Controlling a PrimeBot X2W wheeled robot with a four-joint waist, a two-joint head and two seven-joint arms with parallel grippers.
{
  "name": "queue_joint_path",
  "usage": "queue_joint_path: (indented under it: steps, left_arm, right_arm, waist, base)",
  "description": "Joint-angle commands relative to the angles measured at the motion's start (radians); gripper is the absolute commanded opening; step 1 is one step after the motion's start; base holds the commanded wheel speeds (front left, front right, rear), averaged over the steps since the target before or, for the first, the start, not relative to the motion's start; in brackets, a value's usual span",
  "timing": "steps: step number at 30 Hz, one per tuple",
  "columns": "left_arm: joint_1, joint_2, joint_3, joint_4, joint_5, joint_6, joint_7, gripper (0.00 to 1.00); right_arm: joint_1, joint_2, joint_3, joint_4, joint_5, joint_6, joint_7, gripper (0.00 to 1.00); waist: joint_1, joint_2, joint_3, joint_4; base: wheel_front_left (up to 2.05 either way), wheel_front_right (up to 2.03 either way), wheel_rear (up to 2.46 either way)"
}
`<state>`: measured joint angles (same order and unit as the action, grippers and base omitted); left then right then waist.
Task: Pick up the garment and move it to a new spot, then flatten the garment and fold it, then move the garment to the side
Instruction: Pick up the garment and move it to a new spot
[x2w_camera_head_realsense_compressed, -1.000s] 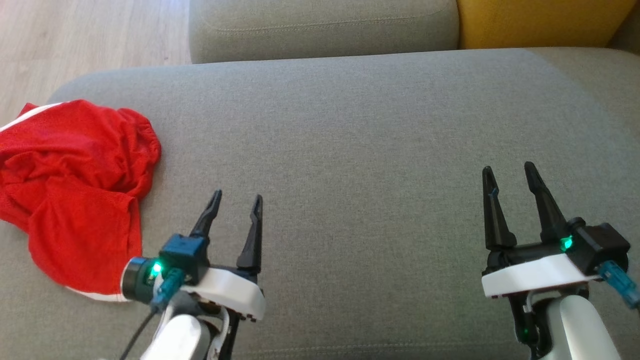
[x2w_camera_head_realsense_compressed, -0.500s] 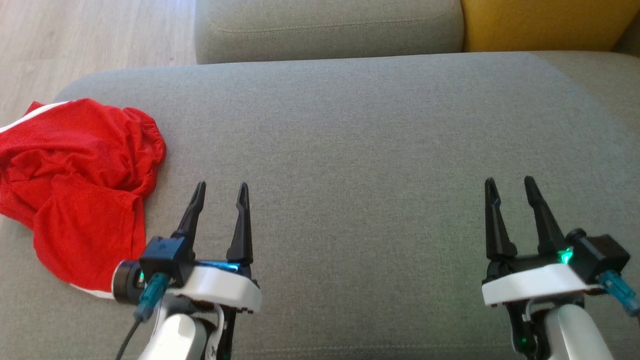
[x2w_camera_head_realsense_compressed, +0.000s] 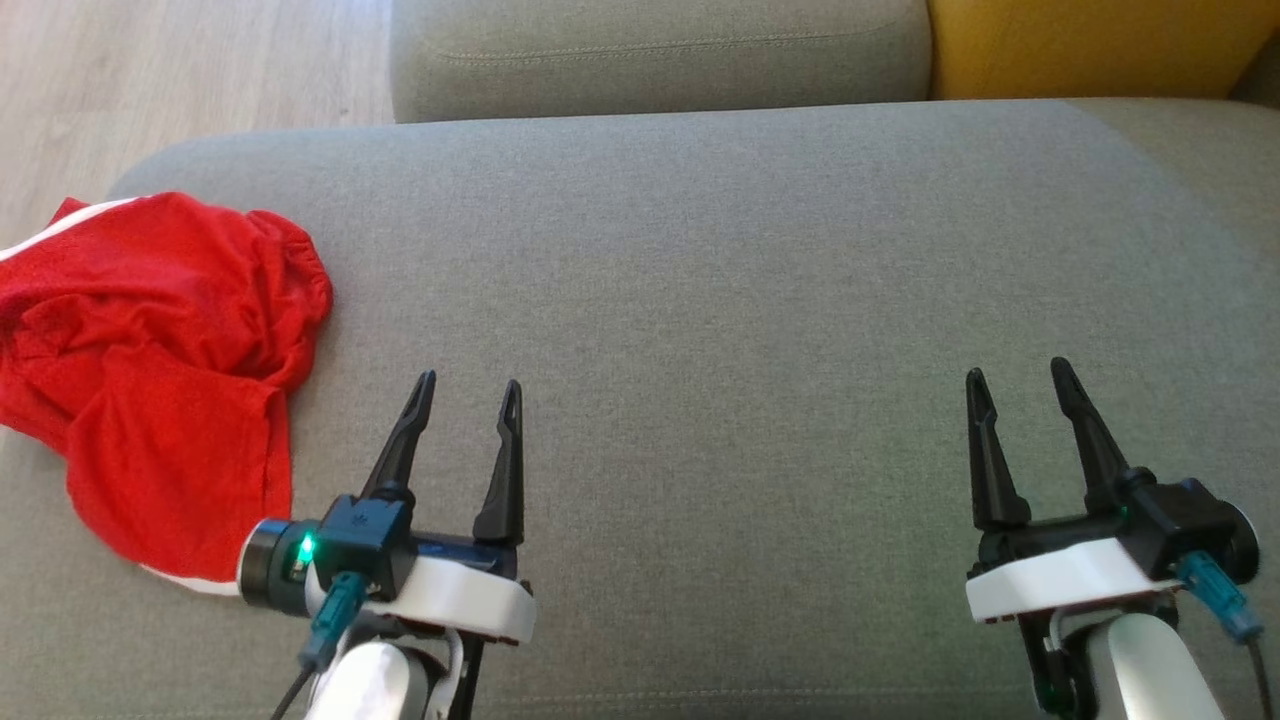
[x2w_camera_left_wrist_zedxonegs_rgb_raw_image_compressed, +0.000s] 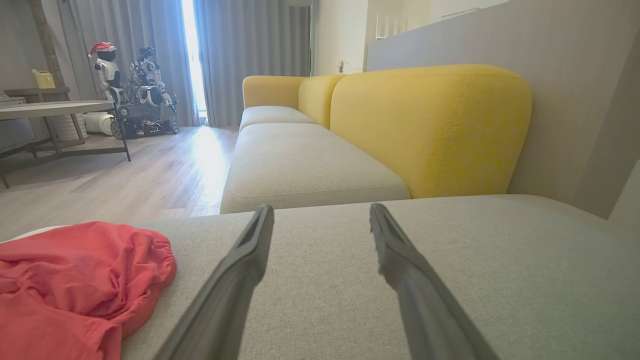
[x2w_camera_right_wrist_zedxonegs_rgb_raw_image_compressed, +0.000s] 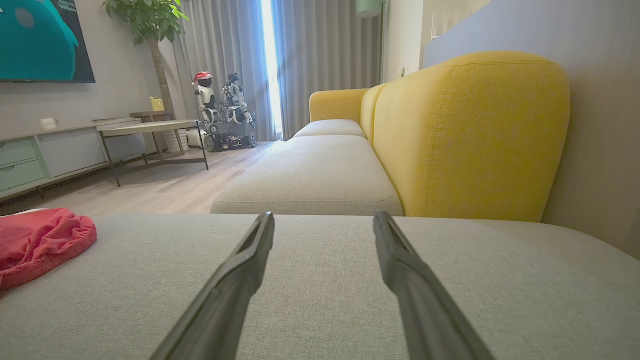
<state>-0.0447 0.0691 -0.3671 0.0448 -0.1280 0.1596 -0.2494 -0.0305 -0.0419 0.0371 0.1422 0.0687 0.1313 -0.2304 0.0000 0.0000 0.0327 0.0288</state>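
Here, the grey cushion (x2w_camera_head_realsense_compressed: 700, 250) takes up nearly the whole head view. A second seat (x2w_camera_head_realsense_compressed: 650, 50) runs along the top edge, a yellow backrest (x2w_camera_head_realsense_compressed: 1090, 45) fills the upper right corner, and wood floor (x2w_camera_head_realsense_compressed: 180, 70) shows in the upper left.

The garment (x2w_camera_head_realsense_compressed: 150, 370) is red and crumpled. It lies at the left edge of the frame on the cushion's left end, and part of it runs out of frame. A puffed ridge (x2w_camera_head_realsense_compressed: 300, 290) forms its upper right side. A flatter flap hangs toward the lower left, edged with white trim (x2w_camera_head_realsense_compressed: 190, 583).

The left gripper (x2w_camera_head_realsense_compressed: 471, 380) sits at the lower left, just right of that flap and not touching it. Its jaws are spread and hold nothing. The right gripper (x2w_camera_head_realsense_compressed: 1018, 368) is at the lower right, well apart from the garment, with its jaws likewise spread and empty.

The pickup looks not yet begun, and the left gripper is the likely one to do it.

- **Approach:** it should swing toward the left of the frame and come down over the raised ridge, since the flat flap offers less to pinch.
- **Grip:** closing across several layers should give a firmer hold, provided the tips stop short of digging into the cushion.
- **Carry:** the cloth needs lifting until it hangs free, then setting down mid-frame, where both grippers can reach it for flattening.
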Motion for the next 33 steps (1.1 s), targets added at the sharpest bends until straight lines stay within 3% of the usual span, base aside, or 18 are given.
queue_joint_path:
  steps: [1, 17, 28, 33]
  left_arm:
    - [-0.033, -0.006, 0.048, -0.028, 0.011, -0.006, -0.012, 1.00]
    - [-0.039, -0.018, 0.075, -0.027, 0.036, -0.037, -0.012, 1.00]
    - [-0.048, -0.019, 0.116, -0.032, 0.030, -0.016, -0.012, 1.00]
    - [-0.040, -0.019, 0.134, -0.039, 0.034, -0.016, -0.012, 1.00]
  right_arm:
    - [-0.041, -0.008, 0.018, -0.031, -0.007, -0.001, -0.015, 1.00]
    - [-0.047, -0.008, 0.025, -0.021, -0.009, -0.001, -0.016, 1.00]
    - [-0.038, -0.008, 0.116, -0.034, -0.002, -0.001, -0.018, 1.00]
    - [-0.032, -0.008, 0.144, -0.032, -0.002, -0.001, -0.017, 1.00]
  waist:
    - [0.0000, 0.0000, 0.000, 0.001]
    - [0.0000, 0.0000, 0.017, 0.027]
    - [0.0000, 0.0000, 0.019, 0.198]
    - [0.0000, 0.0000, 0.010, 0.312]
  base:
    - [0.00, 0.00, 0.00]
    - [0.00, 0.00, 0.00]
    - [0.00, 0.00, 0.00]
    - [0.00, 0.00, 0.00]
